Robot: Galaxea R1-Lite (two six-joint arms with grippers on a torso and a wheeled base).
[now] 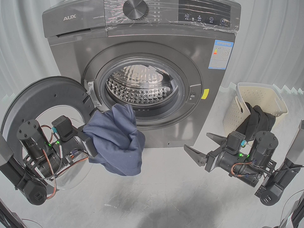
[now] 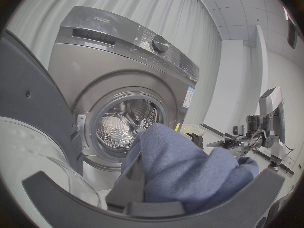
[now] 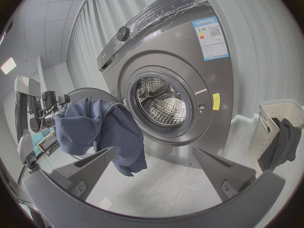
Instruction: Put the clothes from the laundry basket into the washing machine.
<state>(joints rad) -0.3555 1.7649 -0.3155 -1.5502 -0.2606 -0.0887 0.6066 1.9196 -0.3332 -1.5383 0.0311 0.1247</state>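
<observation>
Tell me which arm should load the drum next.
Left. The left gripper holds the blue garment just before the open drum; the right gripper is open and empty, near the basket.

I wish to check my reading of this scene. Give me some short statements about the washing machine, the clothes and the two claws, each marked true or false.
1. The washing machine door stands open. True.
2. The left claw holds a red towel. False: it grips a blue garment.
3. The right claw is open and empty. True.
4. The laundry basket is empty. False: a dark garment hangs over its rim.
</observation>
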